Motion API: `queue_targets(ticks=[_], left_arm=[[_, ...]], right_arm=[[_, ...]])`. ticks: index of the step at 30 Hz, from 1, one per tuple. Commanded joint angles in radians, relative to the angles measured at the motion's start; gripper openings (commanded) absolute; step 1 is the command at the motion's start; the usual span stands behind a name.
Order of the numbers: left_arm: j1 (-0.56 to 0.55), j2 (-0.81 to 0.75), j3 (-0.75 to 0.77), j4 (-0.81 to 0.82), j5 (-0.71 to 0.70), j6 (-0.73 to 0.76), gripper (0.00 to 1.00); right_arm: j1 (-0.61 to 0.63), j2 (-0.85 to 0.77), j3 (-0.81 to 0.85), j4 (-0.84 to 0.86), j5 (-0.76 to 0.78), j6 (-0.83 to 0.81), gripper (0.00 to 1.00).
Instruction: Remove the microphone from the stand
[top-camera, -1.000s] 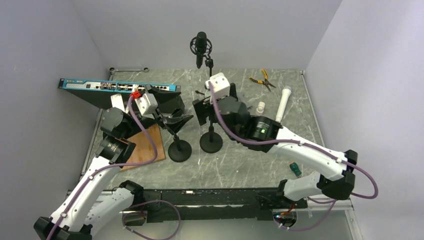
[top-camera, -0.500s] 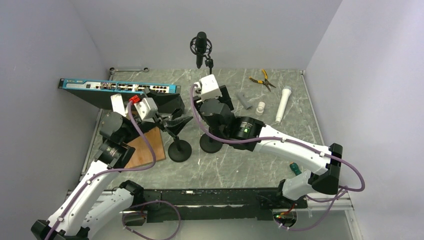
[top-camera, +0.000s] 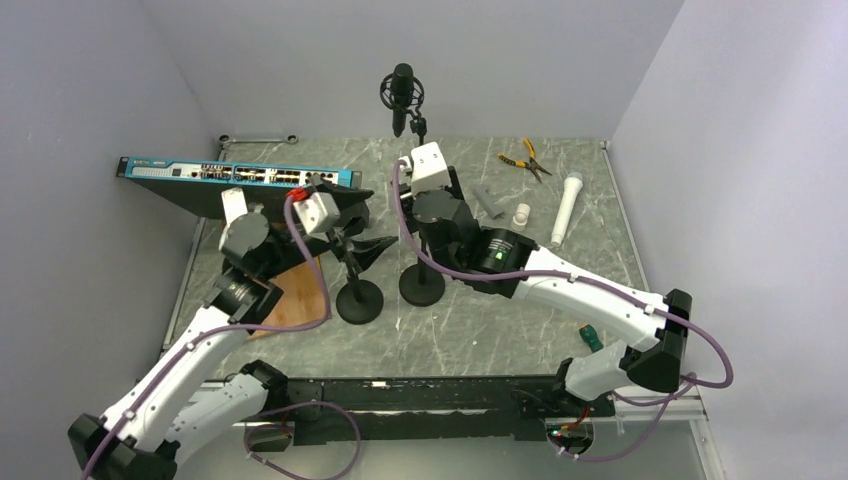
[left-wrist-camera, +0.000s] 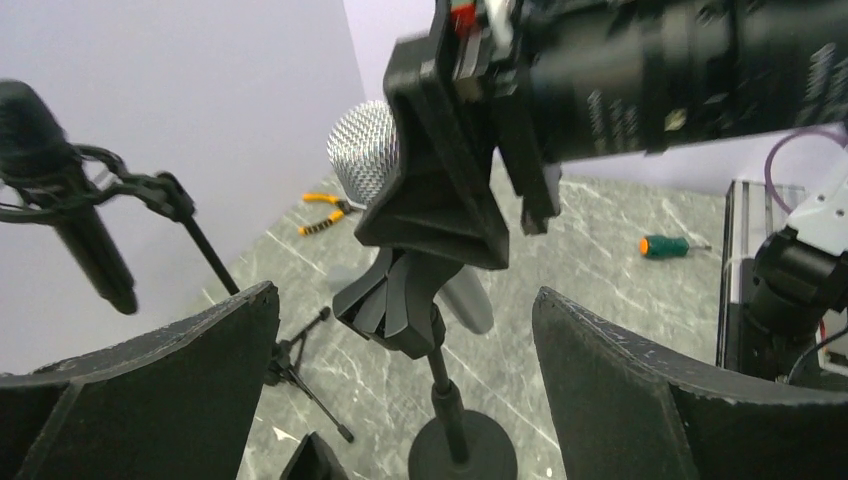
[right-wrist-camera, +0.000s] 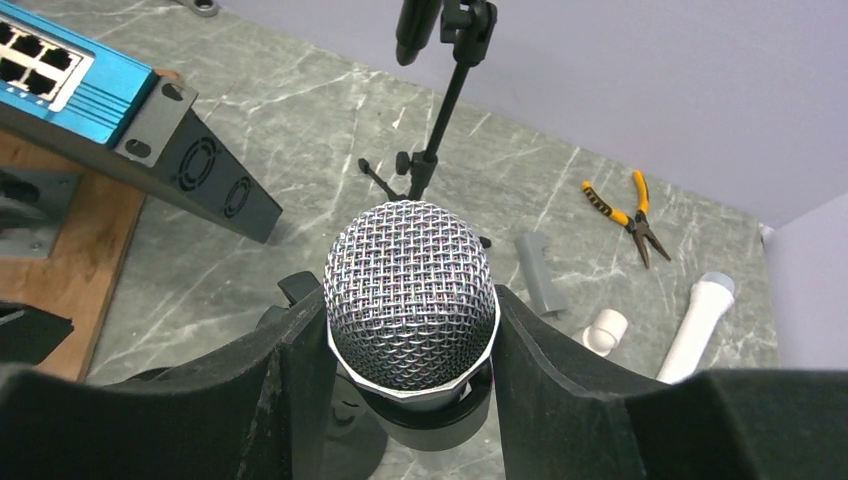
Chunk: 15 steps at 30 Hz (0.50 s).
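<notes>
The microphone (right-wrist-camera: 410, 290) has a silver mesh head and sits tilted in the black clip (left-wrist-camera: 400, 300) of a stand with a round base (top-camera: 422, 287). My right gripper (right-wrist-camera: 408, 322) is over it, both fingers pressed against the sides of the mesh head. In the top view that gripper (top-camera: 428, 228) hides the microphone. My left gripper (left-wrist-camera: 405, 296) is open just left of the stand, the clip and pole showing between its wide-apart fingers without touching them. In the top view the left gripper (top-camera: 362, 248) hangs above a second stand base (top-camera: 359, 300).
A blue network switch (top-camera: 235, 172) and a wooden board (top-camera: 295, 295) lie at the left. A black studio microphone on a tripod (top-camera: 401, 95) stands at the back. Pliers (top-camera: 524, 160), a white pipe (top-camera: 567, 205), small fittings (top-camera: 521, 215) and a screwdriver (top-camera: 590, 338) lie at the right.
My right gripper has moved slightly over the stand and closed from wide open onto the microphone head. The left gripper has shifted right, closer to the stand, still open.
</notes>
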<state>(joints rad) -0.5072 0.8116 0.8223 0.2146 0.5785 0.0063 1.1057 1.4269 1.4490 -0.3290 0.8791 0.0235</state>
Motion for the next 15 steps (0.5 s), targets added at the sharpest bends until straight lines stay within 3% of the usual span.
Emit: queue_targets(ticks=[1,9,15], left_arm=[[-0.036,0.08,0.042,-0.031,0.025,0.096,0.99],[-0.036,0.248,0.165,-0.12,0.068,0.195,0.99],[-0.027,0.369,0.288,-0.202,0.188,0.219,0.99]], right_arm=[[-0.018,-0.073,-0.057,0.068,-0.117,-0.006,0.0],[-0.097,-0.187,-0.147,0.109,-0.313,0.019,0.0],[-0.103,-0.203,-0.159,0.11,-0.338,0.022,0.0]])
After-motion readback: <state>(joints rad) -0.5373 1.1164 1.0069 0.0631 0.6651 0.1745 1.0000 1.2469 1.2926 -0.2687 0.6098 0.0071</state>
